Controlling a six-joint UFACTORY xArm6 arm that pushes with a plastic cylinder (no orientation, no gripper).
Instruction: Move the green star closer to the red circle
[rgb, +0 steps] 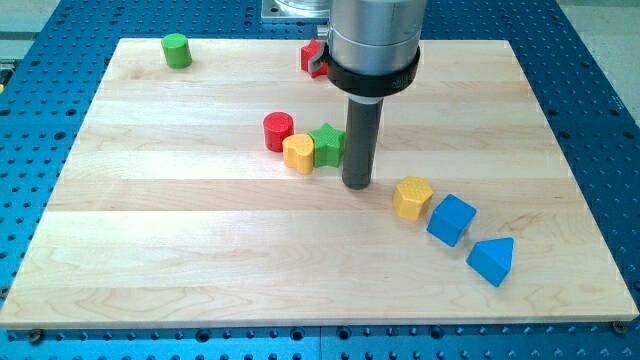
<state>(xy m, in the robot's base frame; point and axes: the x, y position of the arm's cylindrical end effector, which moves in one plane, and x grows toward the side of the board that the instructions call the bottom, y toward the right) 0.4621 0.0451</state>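
The green star (327, 144) lies near the middle of the wooden board, with a yellow heart (299, 153) touching its left side. The red circle (278, 131) stands just left of and slightly above the yellow heart, a short gap from the star. My tip (357, 184) rests on the board just right of the green star and slightly below it, the rod close against the star's right edge.
A green cylinder (177, 50) stands at the top left. A red block (314, 57) sits at the top edge, partly hidden behind the arm. A yellow hexagon (412, 197), a blue cube (451, 219) and a blue triangle (492, 260) trail toward the bottom right.
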